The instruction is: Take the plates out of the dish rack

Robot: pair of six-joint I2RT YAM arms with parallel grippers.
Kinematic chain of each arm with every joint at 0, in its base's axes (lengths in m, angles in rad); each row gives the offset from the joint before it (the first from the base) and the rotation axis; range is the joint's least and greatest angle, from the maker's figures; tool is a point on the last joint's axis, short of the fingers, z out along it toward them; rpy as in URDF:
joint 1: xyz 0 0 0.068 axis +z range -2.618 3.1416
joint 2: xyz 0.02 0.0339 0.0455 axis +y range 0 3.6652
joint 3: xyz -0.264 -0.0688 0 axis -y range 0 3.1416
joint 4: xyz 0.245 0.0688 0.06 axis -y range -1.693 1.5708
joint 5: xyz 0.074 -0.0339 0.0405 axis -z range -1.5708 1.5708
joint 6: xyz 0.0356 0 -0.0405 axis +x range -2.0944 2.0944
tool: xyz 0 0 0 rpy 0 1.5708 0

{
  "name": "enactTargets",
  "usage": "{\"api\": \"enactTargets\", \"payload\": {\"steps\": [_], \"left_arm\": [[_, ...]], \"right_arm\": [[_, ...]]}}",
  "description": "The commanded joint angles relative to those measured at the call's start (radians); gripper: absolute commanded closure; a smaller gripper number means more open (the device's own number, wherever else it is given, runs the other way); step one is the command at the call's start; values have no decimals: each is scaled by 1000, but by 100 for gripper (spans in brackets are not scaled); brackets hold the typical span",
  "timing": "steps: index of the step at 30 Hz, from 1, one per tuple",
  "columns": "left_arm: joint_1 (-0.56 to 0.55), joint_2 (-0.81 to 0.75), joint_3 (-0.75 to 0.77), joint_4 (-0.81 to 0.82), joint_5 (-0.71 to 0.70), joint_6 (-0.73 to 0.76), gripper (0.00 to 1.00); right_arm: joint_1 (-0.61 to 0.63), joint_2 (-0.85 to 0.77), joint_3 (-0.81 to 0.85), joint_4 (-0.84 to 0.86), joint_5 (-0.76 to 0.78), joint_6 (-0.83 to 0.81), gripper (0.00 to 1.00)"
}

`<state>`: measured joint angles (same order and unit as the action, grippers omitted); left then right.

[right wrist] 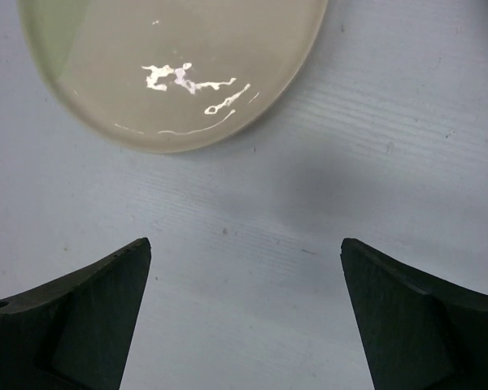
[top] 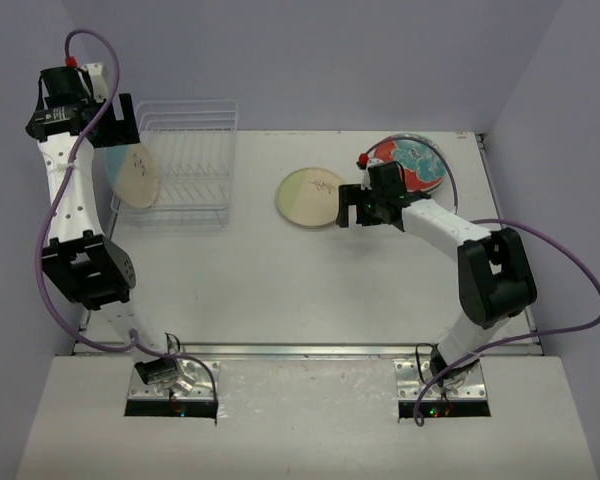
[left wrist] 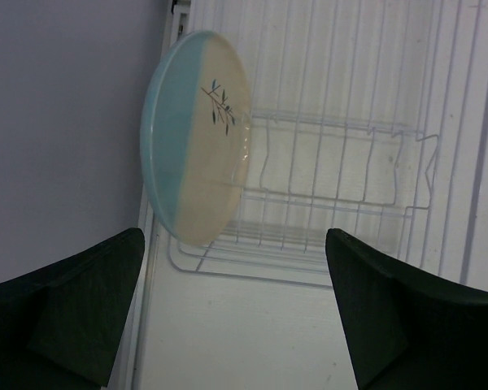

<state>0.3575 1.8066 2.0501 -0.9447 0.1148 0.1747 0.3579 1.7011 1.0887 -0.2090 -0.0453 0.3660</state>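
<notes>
Hovering over the far-left corner of the scene, the left gripper [left wrist: 232, 236] has its jaws spread wide with nothing between them. Its two dark fingers [left wrist: 73, 309] frame the view from the left wrist, clear of the plate ahead.

Just right of it, a cream plate with a pale blue segment [top: 135, 175] stands on edge and tilted at the left end of the dish rack [top: 190, 150]. A small leaf sprig marks its face. Whether its lower rim sits in a slot cannot be told. The rack is white wire, set at the far left of the surface [top: 280, 290], and its other slots show only bare wire.

Right of the rack and apart from it, a second cream plate [top: 310, 197], with a pale greenish segment on its left, lies flat on the surface near the middle.

At that plate's right edge is the right gripper [right wrist: 246, 241], jaws fully apart and holding nothing. From the right wrist, the plate lies ahead of the fingertips [right wrist: 73, 317], with bare surface between them.

Farthest right, a red plate with teal-and-white patches [top: 415, 160] lies flat at the far-right corner, partly hidden behind the right arm.
</notes>
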Motion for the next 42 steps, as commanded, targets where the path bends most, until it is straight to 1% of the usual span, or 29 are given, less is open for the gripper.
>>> {"api": "enactTargets", "payload": {"steps": [1,6,11,16,17,20,23,25,26,29,32,34,39,42], "left_arm": [[44,36,63,-7,-16,46,9],[107,155,107,-12,53,46,9],[112,216,103,24,104,63,11],[113,269,116,28,207,83,14],[112,277,115,33,241,86,16],[112,289,113,44,274,86,22],[110,302,106,61,276,78,36],[112,306,101,71,277,75,47],[111,308,99,73,280,76,49],[111,312,93,78,292,77,59],[110,318,90,82,288,78,65],[106,318,81,89,259,78,69],[90,288,14,134,209,85,76],[80,279,8,145,194,88,87]], "right_arm": [[26,-47,-37,78,26,-111,1],[32,-63,-55,99,5,-127,1],[32,-58,-60,110,-12,-132,1],[32,-57,-70,117,-25,-133,1],[32,-55,-70,117,-28,-134,1],[32,-54,-68,113,-31,-134,1],[32,-49,-63,110,-32,-130,1],[32,-43,-58,106,-37,-126,1],[32,-41,-54,103,-39,-124,1],[32,-32,-45,95,-44,-118,1],[32,-29,-40,92,-48,-116,1],[32,-30,-41,90,-47,-114,1],[32,-38,-57,95,-44,-111,1],[32,-43,-60,91,-44,-107,1]]}}
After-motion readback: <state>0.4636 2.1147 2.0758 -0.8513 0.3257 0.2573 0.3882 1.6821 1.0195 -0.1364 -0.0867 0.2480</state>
